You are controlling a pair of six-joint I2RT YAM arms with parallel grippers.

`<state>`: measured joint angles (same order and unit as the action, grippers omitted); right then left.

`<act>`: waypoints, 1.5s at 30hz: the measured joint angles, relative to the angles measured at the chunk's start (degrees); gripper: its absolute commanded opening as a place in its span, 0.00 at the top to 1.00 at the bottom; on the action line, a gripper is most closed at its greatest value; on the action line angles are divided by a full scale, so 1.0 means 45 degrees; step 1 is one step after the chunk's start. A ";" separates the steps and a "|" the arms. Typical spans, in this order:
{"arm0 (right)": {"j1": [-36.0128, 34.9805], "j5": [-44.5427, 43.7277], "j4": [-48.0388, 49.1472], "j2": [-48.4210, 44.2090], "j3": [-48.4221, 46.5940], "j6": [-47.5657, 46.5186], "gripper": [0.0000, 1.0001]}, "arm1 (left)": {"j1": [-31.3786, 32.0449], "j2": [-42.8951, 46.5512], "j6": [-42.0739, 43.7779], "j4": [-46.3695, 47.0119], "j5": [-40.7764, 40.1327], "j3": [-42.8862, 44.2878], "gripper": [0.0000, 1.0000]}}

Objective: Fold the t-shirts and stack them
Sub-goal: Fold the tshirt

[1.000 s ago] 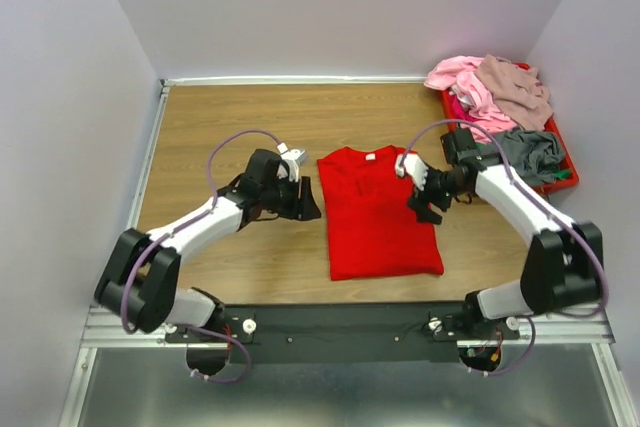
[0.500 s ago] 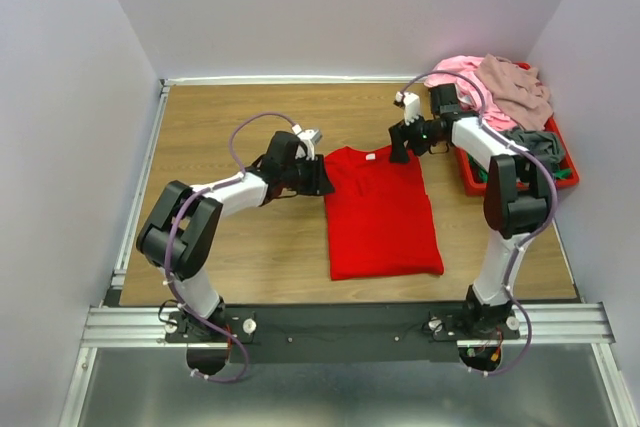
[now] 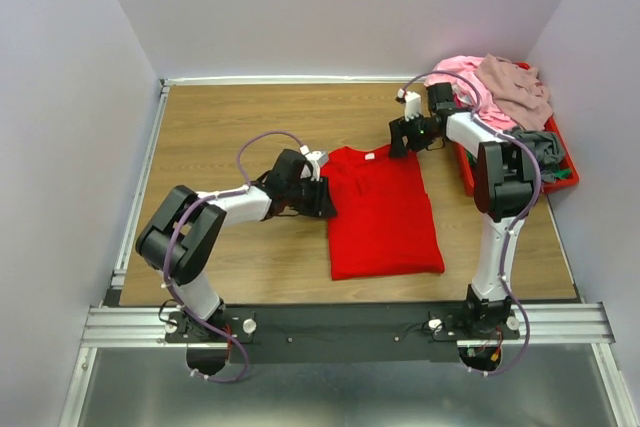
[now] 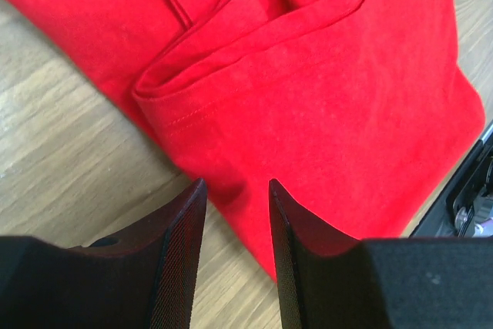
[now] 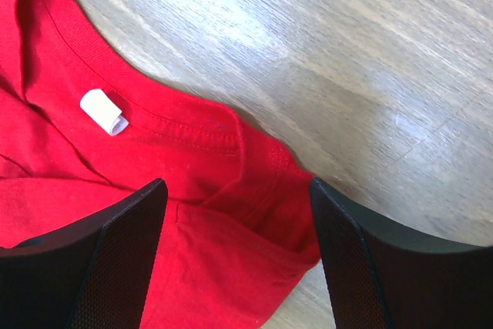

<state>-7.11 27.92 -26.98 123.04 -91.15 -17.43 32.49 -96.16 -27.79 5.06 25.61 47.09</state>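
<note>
Two-handed fold in hand, to judge from the poses.

Leftmost: left gripper low at the upper left edge of the red t-shirt, jaws only narrowly parted, nothing pinched between them. Lower onto the doubled hem of the tucked sleeve to trap both layers between the pads, then close. Avoid taking the top layer alone, which is likely to pull the tuck open.

Middle: shirt flat near the centre of the wooden table, sides turned in, white neck label at the far end.

Right: right gripper spread wide above the far right shoulder corner, holding nothing. Drop straight down and take the seam and the layer beneath together. Lift both sides evenly and carry the collar toward the near hem, keeping the edges square.

Farthest right: pink shirt, mauve shirt and grey shirt heaped in the red tray, waiting.
</note>
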 measured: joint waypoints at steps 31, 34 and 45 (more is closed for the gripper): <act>0.0024 0.0058 0.0087 0.0092 -0.0044 -0.0034 0.23 | 0.1598 0.1472 -0.0831 -0.0661 -0.0398 -0.1511 0.54; 0.0024 0.0063 0.0083 0.0155 -0.0131 -0.0029 0.24 | 0.1889 0.1914 -0.1161 -0.0675 -0.0393 -0.1953 0.56; 0.0024 0.0068 0.0092 0.0379 -0.0452 0.0019 0.24 | 0.2458 0.1967 -0.1821 -0.0646 -0.0311 -0.2089 0.81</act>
<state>-7.01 28.23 -26.57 124.75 -93.19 -17.34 43.55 -87.31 -35.99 2.15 24.21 37.69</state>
